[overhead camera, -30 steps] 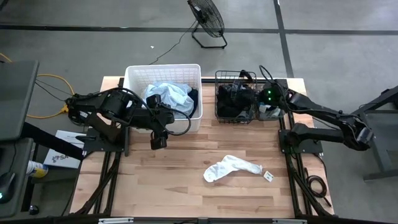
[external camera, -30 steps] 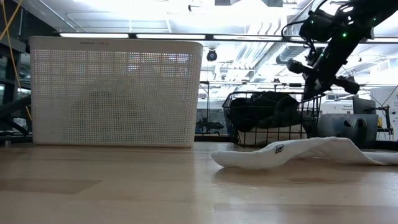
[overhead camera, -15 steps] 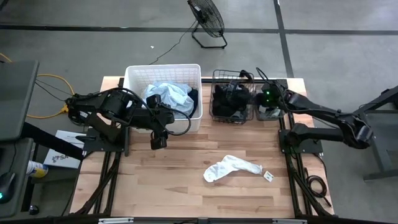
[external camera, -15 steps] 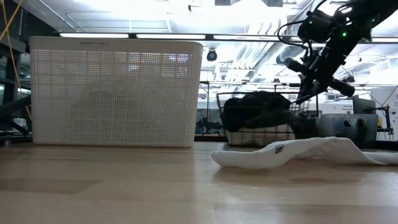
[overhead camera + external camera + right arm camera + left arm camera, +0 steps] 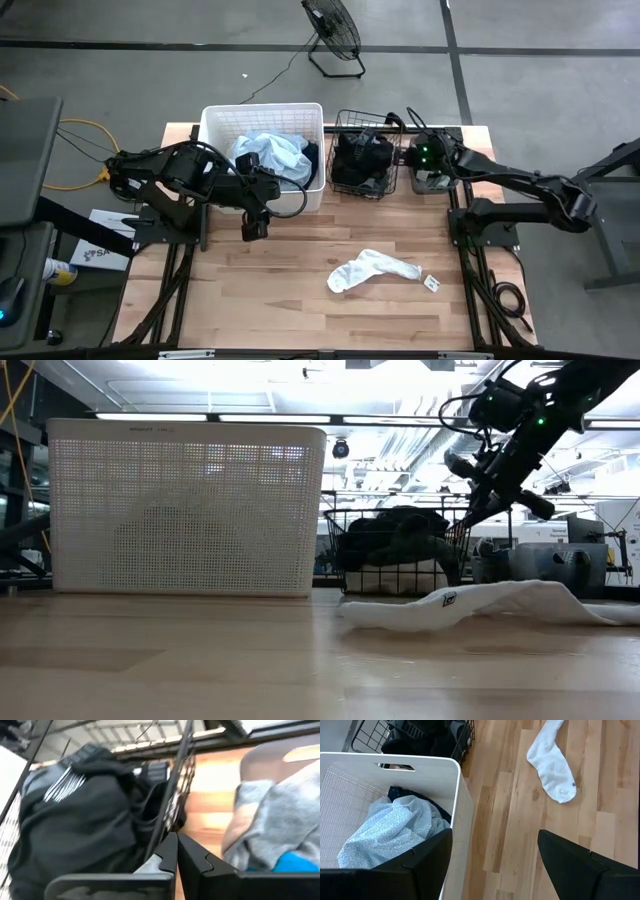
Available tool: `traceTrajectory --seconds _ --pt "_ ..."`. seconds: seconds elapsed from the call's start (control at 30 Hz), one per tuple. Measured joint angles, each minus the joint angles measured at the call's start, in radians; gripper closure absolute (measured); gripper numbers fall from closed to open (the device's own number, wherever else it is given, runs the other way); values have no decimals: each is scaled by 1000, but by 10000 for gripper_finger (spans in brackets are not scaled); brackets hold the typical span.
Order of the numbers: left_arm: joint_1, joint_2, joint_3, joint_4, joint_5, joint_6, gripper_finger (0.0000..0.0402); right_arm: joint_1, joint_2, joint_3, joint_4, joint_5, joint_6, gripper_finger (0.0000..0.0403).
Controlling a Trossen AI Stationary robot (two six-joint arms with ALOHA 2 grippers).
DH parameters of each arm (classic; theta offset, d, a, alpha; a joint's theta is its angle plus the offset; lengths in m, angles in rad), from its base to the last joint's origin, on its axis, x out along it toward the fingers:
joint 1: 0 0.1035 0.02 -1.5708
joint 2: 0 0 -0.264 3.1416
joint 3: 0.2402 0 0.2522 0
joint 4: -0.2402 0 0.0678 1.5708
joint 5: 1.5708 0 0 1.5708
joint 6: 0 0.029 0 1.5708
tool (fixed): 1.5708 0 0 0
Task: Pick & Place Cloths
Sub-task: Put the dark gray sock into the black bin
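Observation:
A white sock (image 5: 372, 270) lies flat on the wooden table near its front right. A light blue cloth (image 5: 268, 155) fills the white tub (image 5: 215, 118) at the far left. Dark cloths (image 5: 362, 160) are heaped in the black wire basket (image 5: 340, 185) beside the tub. A grey cloth (image 5: 280, 820) lies in a small grey bin to the right of the basket. My right gripper (image 5: 405, 155) is shut at the basket's right wall. My left gripper (image 5: 254, 228) hangs open above the table, just in front of the tub's near right corner. My right gripper has its shut fingertips (image 5: 167, 851) against a wire of the basket's right wall (image 5: 172, 790), coming slanting down from the table's right. Whether the wire is pinched between them or only pushed cannot be told. The basket stands upright on the table.
A small white tag (image 5: 432, 283) lies right of the sock. A floor fan (image 5: 332, 30) stands beyond the far edge. Bare wood stretches across the table's near half around the sock.
My right gripper has moved toward the table's left edge, staying shut. The wire basket has slid left along the table with it, upright, and now stands close beside the white tub. The grey cloth has stayed where it was.

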Motion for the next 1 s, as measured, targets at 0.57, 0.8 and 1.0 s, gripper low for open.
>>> traceTrajectory --seconds 0.57,0.8,1.0 --pt "0 0 0 0 5 -1 113 -143 101 0 -166 25 12 400" --pt "0 0 0 0 4 -4 113 -204 154 0 -181 31 -29 400" --pt "0 0 0 0 4 -10 113 -249 228 1 -195 33 -62 400"
